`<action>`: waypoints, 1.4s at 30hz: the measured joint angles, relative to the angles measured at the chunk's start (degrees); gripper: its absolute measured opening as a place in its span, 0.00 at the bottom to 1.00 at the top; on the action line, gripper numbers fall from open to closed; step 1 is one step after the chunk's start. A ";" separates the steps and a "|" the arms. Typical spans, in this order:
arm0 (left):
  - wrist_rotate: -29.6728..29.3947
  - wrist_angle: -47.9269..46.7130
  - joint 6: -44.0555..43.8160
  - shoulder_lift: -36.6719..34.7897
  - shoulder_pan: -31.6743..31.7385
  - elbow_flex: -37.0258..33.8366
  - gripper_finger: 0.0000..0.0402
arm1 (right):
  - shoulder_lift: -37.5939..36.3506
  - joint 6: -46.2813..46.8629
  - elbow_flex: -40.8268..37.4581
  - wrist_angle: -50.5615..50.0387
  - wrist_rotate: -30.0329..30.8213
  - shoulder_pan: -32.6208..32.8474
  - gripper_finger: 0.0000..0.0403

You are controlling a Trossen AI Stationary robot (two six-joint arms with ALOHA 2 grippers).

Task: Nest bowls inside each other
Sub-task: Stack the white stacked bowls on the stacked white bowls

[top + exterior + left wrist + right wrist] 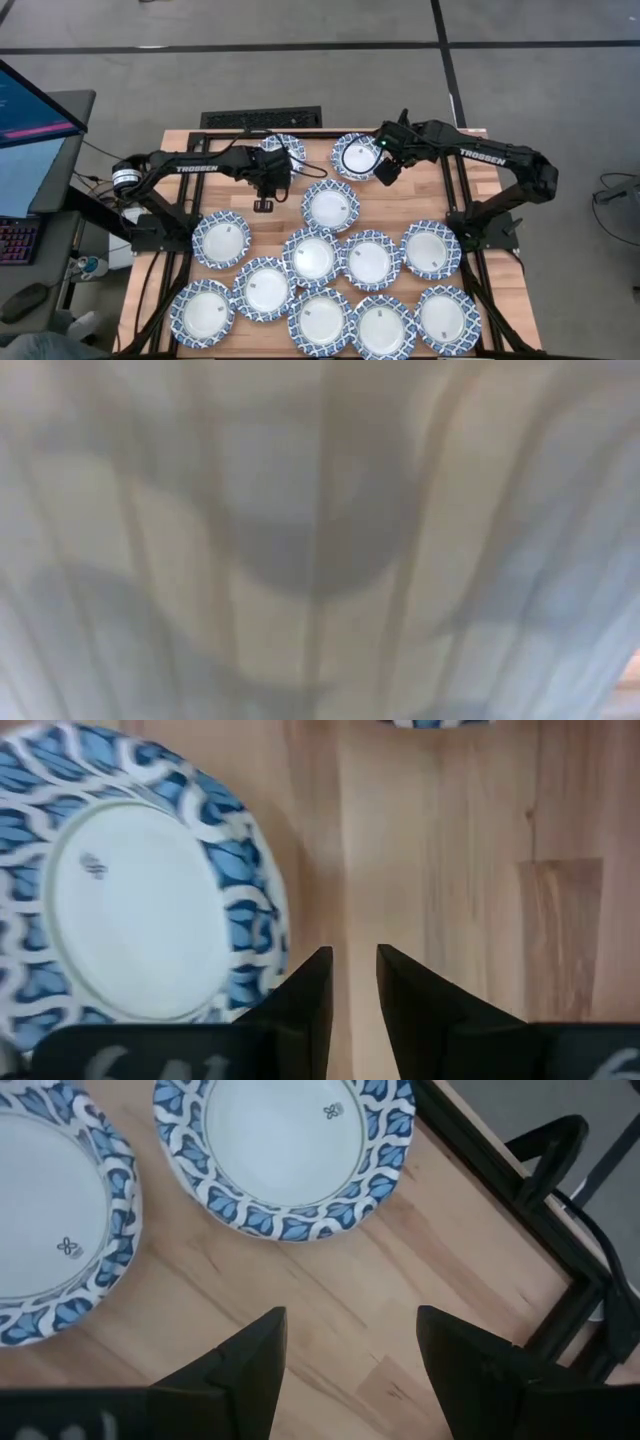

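Blue-rimmed bowls [330,206] lie single across the table [470,175], none nested and each empty, so the task looks barely begun. The right gripper [350,1355], jaws apart and empty, hovers near the far bowl [286,1142]; the left gripper [353,985], nearly closed and empty, sits beside another bowl [140,890]. Next, I judge, comes pinching a rim.

1. The right gripper [350,1342] is above bare wooden table [340,1300], its two dark fingers [245,1365] spread apart with nothing between them.
2. One bowl [285,1145] lies ahead, with a small dark mark inside.
3. A second bowl [50,1230] lies beside it, apart.
4. A black frame [500,1185] runs along the table edge.
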 joint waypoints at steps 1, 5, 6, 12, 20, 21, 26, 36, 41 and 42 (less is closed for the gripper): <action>0.22 -1.23 -0.53 0.00 -0.04 1.00 0.18 | 0.00 -0.37 0.00 0.00 0.00 0.00 0.62; -1.27 -6.97 -2.41 -0.03 -0.43 5.82 0.18 | 0.00 -1.65 0.00 0.02 0.23 -0.17 0.62; -4.03 -8.02 -3.35 -0.07 -0.52 6.95 0.18 | 0.00 -1.99 0.00 0.00 0.23 -0.24 0.62; -10.83 -7.83 0.05 -0.10 -0.93 9.78 0.18 | 0.00 -3.48 0.00 0.31 0.26 -1.14 0.62; -7.88 -2.12 1.59 -0.07 -1.64 9.95 0.18 | 0.00 -6.43 0.00 1.43 0.43 -1.81 0.62; -7.84 -1.47 1.78 -0.07 -1.92 9.95 0.18 | 0.00 -6.75 0.00 1.48 0.42 -1.95 0.62; -8.40 -0.88 -1.60 0.09 -2.30 9.95 0.18 | 0.00 -7.50 0.00 1.19 0.39 -1.99 0.62; -10.16 -3.26 -7.91 3.64 -1.93 9.80 0.27 | 0.00 -9.35 0.02 1.20 0.18 -1.99 0.62; -12.36 -3.64 -9.25 6.22 -2.01 9.80 0.44 | 0.00 -9.91 0.02 0.50 0.16 -2.02 0.62; -12.89 -3.62 -9.26 6.54 -2.01 9.80 0.47 | 0.00 -9.91 0.03 0.36 0.17 -2.05 0.62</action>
